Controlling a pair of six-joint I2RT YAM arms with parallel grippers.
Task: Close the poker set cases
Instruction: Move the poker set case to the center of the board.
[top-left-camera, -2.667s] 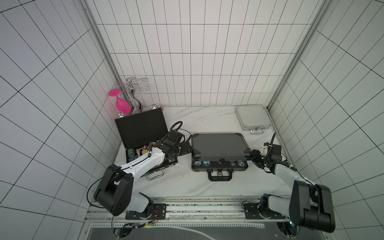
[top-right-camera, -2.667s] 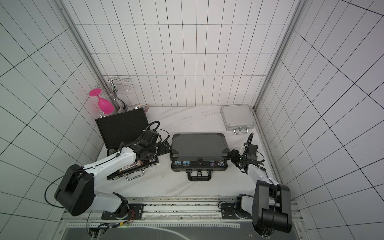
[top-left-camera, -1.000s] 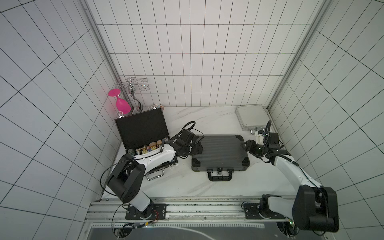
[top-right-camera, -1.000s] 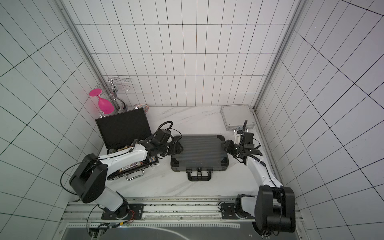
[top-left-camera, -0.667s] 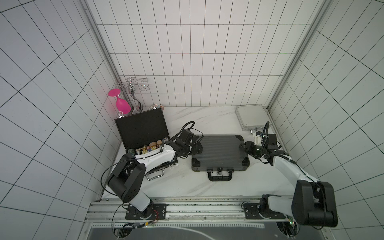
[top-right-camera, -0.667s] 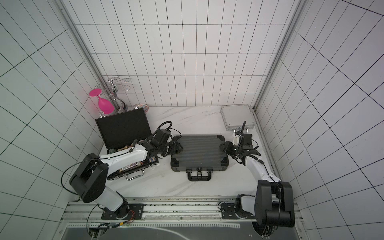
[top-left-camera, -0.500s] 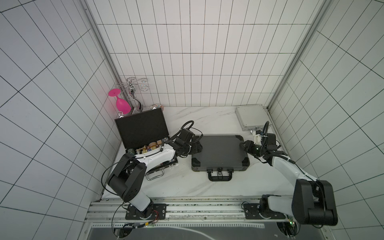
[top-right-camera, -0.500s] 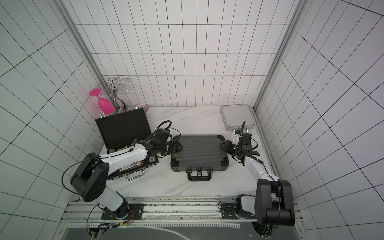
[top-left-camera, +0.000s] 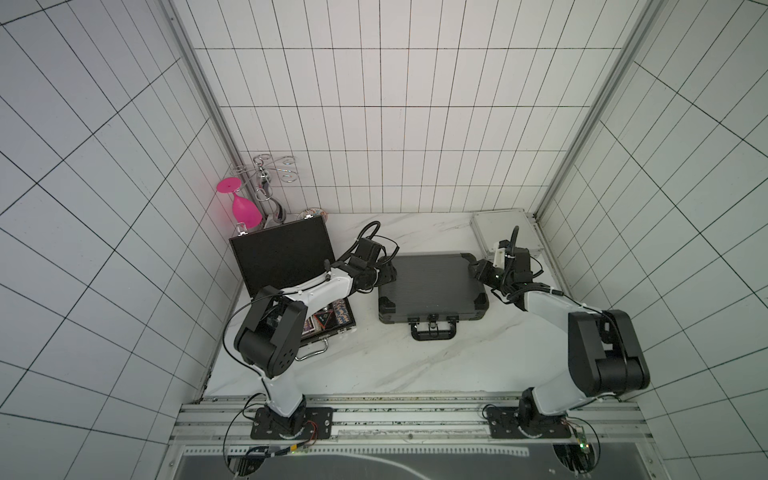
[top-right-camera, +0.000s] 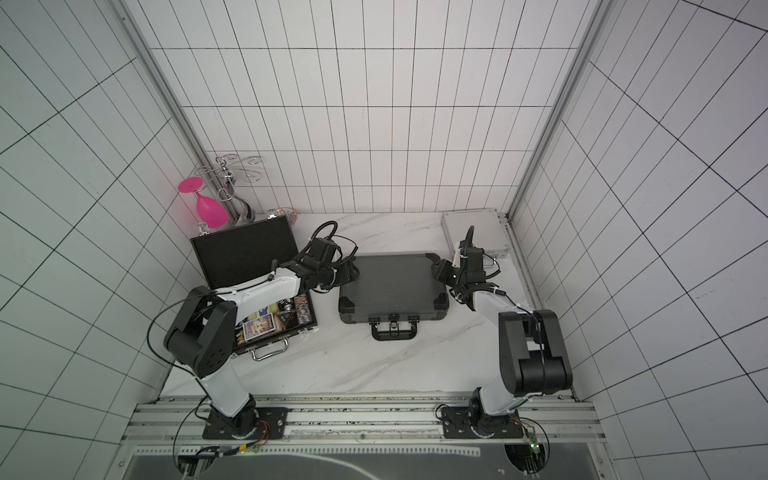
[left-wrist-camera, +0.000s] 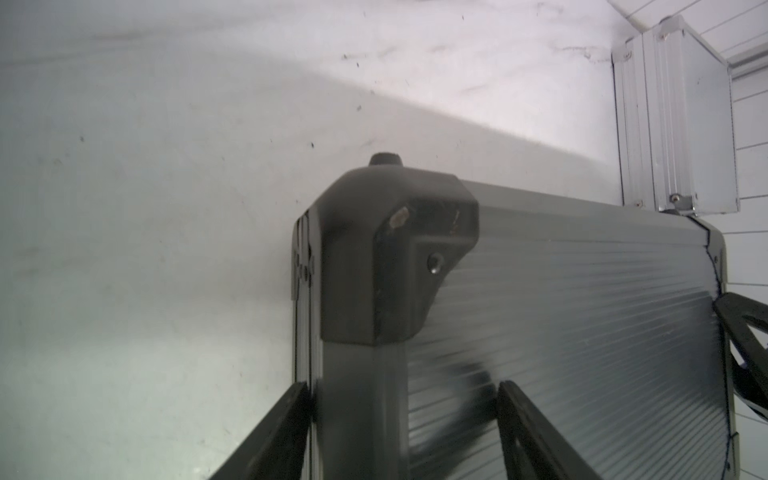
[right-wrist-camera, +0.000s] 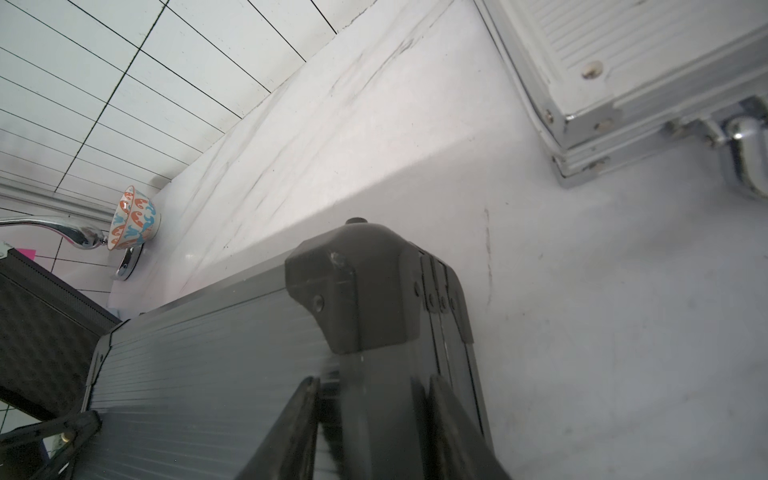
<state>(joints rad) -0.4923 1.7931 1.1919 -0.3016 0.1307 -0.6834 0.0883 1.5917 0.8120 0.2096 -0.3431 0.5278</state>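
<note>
Out past the left gripper's outer side stands the black case. Its lid is propped upright and its tray lies open, with card packs showing in it. The left arm rises from the front rail, folds at a high elbow and lays its white forearm low across that open tray, reaching toward the middle of the counter.

The left gripper's jaws are apart. In the left wrist view one finger lies against the side wall of the grey case. The other finger hangs over the ribbed lid, clear of the edge. So the gripper straddles that edge just short of the black far corner cap without pinching it.

The grey case lies flat between the two grippers in both top views, lid down and handle toward the rail.

The right gripper sits at the case's opposite far corner. In the right wrist view its jaws are narrower, with the case's edge between the fingers. I cannot tell whether they squeeze it. The right arm mirrors the left: elbow high, forearm sloping down and inward.

Just beyond the right gripper, in the back corner, lies the silver case, lid closed.
</note>
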